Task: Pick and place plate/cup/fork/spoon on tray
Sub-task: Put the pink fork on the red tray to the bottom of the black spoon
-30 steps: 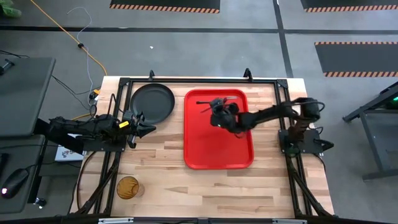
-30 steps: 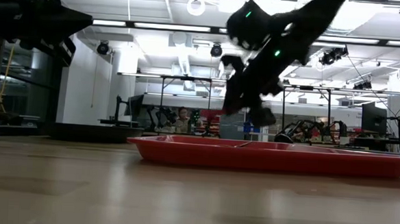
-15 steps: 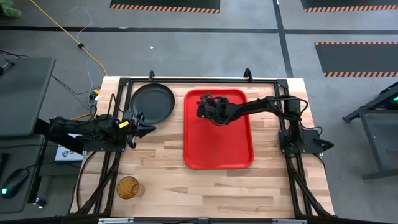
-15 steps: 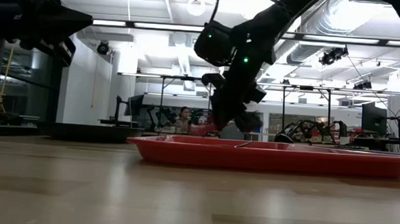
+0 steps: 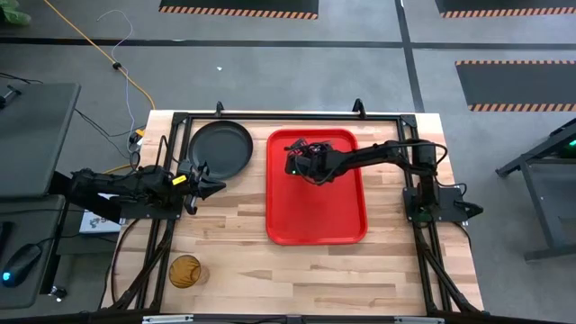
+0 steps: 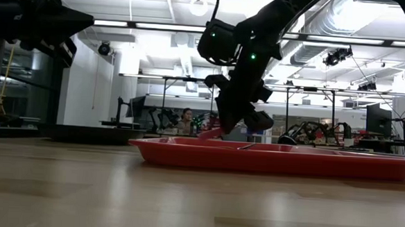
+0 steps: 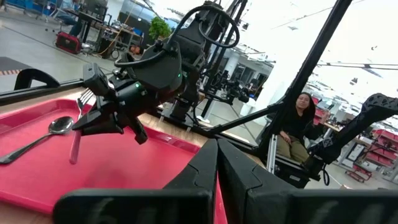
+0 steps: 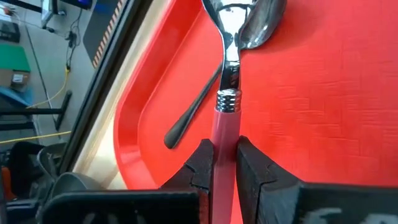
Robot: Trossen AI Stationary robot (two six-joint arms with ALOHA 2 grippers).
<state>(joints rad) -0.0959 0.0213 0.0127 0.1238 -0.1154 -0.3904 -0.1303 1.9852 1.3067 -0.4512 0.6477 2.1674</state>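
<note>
The red tray [image 5: 317,220] lies in the table's middle. My right gripper [image 5: 293,160] is low over the tray's far left part, shut on the fork [image 8: 225,93], whose handle is pink and whose tines are silver. The dark spoon [image 8: 247,30] lies on the tray floor beside the fork's tines and also shows in the left wrist view [image 7: 57,126]. The dark plate [image 5: 220,148] rests on the table left of the tray. The amber cup [image 5: 184,270] stands near the near left corner. My left gripper [image 5: 212,187] is shut and empty by the plate's near edge. My right gripper pinches the fork's pink handle [image 8: 225,140] between its two fingers, below the silver collar. The fingers come from the table's right, slanting down, and lie across the fork. The fork is tilted, tines up [image 7: 84,98] and handle end [image 7: 74,158] at the tray floor. I cannot tell whether that end touches the floor.
A black frame [image 5: 270,117] runs along the table's far edge and down both sides. The near half of the tray and the wood in front of it show bare. People sit in the room beyond the table [image 7: 297,121].
My right gripper has gone toward the table's left and far edges over the tray and has come down close to the tray floor, next to the spoon. The spoon, plate and cup have stayed where they were.
</note>
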